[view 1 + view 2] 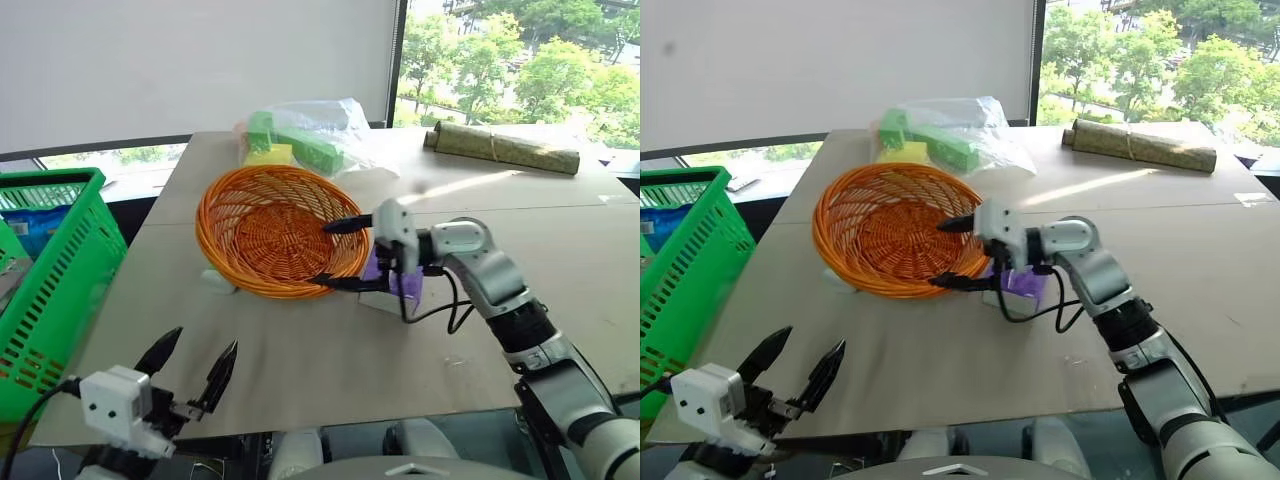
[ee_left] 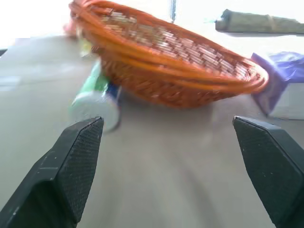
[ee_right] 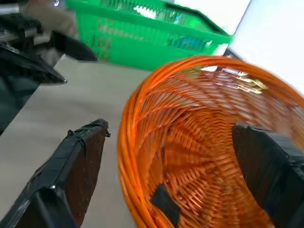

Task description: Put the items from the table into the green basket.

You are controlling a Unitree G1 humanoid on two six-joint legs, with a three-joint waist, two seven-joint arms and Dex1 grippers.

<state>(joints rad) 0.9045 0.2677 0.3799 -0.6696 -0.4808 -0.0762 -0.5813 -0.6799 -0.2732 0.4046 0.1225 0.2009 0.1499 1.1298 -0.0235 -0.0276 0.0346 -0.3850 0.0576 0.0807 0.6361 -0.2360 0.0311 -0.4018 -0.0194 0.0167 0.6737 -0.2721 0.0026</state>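
- Looking down from the head: the orange wicker basket [image 1: 280, 228] sits tilted mid-table [image 1: 330, 370]; the right gripper [image 1: 341, 254], fingers spread and empty, straddles its rim, with the purple tissue pack [image 1: 392, 283] just behind. The green basket [image 1: 55, 290] stands beyond the table's left edge.
- Left wrist: the left gripper [image 2: 168, 161] gapes, empty; the white bottle [image 2: 96, 99] lies against the wicker.
- Right wrist: wicker fills the spread.

you see a round orange wicker basket [image 1: 270, 228] tilted up on its edge mid-bench. behind it lies a clear plastic bag [image 1: 318, 132] of green and yellow packs, and a rolled bamboo mat [image 1: 500, 146] at the far right.
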